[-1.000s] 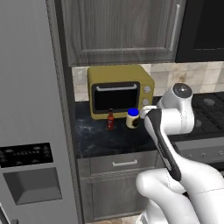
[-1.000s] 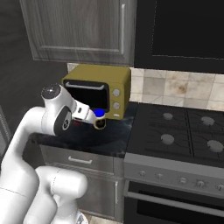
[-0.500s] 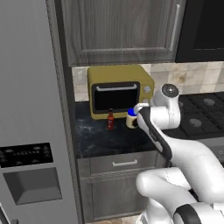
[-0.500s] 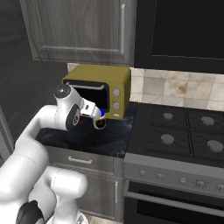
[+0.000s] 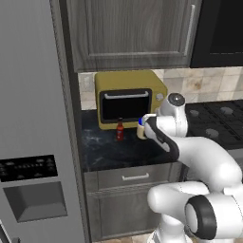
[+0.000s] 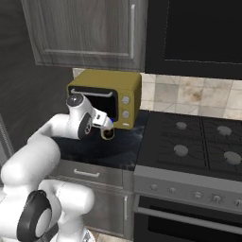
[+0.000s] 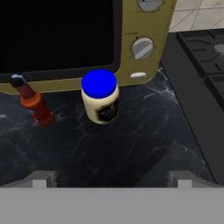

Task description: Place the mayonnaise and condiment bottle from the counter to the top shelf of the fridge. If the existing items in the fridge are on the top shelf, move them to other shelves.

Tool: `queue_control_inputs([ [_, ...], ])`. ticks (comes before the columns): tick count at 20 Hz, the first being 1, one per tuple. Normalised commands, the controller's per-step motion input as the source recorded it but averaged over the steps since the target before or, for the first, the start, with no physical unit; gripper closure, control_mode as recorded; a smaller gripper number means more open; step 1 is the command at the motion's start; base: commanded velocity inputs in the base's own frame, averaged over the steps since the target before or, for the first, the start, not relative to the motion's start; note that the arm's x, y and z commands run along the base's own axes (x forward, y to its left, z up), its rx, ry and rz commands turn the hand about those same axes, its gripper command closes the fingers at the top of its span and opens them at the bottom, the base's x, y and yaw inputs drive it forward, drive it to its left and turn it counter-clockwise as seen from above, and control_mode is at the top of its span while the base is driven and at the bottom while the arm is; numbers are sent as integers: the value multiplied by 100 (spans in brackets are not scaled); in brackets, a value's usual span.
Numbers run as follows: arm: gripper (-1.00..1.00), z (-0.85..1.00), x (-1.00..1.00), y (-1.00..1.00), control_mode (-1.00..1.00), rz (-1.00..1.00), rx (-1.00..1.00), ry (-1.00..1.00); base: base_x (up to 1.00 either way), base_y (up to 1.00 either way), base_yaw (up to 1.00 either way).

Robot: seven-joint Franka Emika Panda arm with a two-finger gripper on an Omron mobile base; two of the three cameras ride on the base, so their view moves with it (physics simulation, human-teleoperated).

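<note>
On the counter point(image 7: 131, 144), right in front of the yellow toaster oven point(image 5: 130, 97), one mayonnaise point(image 7: 100, 97) jar and one condiment bottle point(image 7: 34, 103) are standing upright – near each other, not touching. I am holding my gripper point(image 7: 111, 180) above the dark stone, looking down at the jar; my fingers are spread as wide as they go and gripping nothing. Both containers are wearing their caps – a blue lid on the jar – so I cannot tell their contents. At the left the fridge point(image 5: 33, 118) is standing with its door shut
</note>
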Motion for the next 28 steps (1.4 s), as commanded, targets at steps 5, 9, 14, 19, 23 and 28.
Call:
queue_control_inputs([
  [5,-100,-14,40,0,-100,0,0,0,0,0,0],
  [9,-100,-7,36,0,-100,0,0,0,0,0,0],
  [14,-100,-17,34,3,-100,0,0,0,0,0,0],
  [19,-100,-25,28,10,-100,0,0,0,0,0,0],
  [23,-100,-21,29,5,-100,0,0,0,0,0,0],
  [28,-100,-23,30,0,-100,0,0,0,0,0,0],
])
